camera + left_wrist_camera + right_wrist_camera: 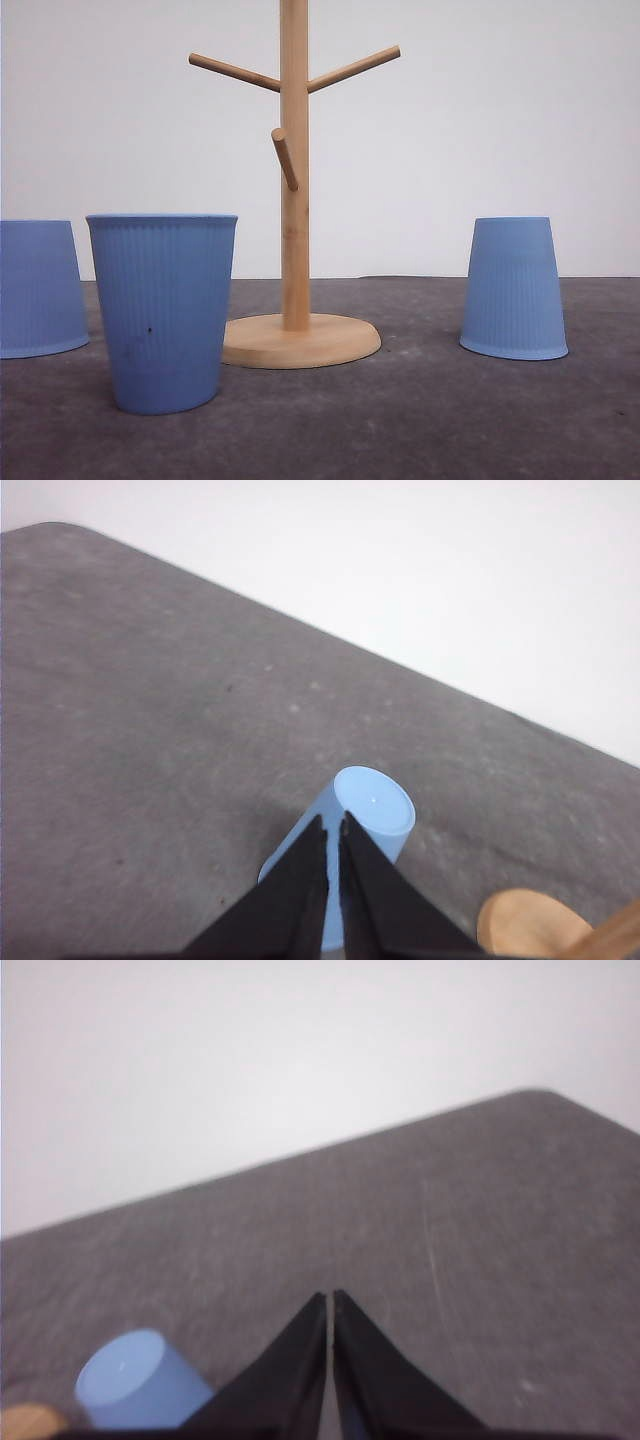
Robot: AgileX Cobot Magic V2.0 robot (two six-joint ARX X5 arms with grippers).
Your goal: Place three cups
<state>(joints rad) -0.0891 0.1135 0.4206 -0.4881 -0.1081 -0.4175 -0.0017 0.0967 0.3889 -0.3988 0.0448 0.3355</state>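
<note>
Nearest, an upright cup (163, 310); behind it, two inverted cups (38, 288) (514, 288) flanking a wooden rack (294, 200). Both pincers (left gripper (331, 825), right gripper (329, 1300)) hover clenched, empty; descending unopened risks toppling the cup (345, 840) below

Staged test bench, likely a lab: bare grey tabletop (420, 420), plain white backdrop (500, 120), lone wooden mug tree (294, 200) at centre. No household clutter.
</note>
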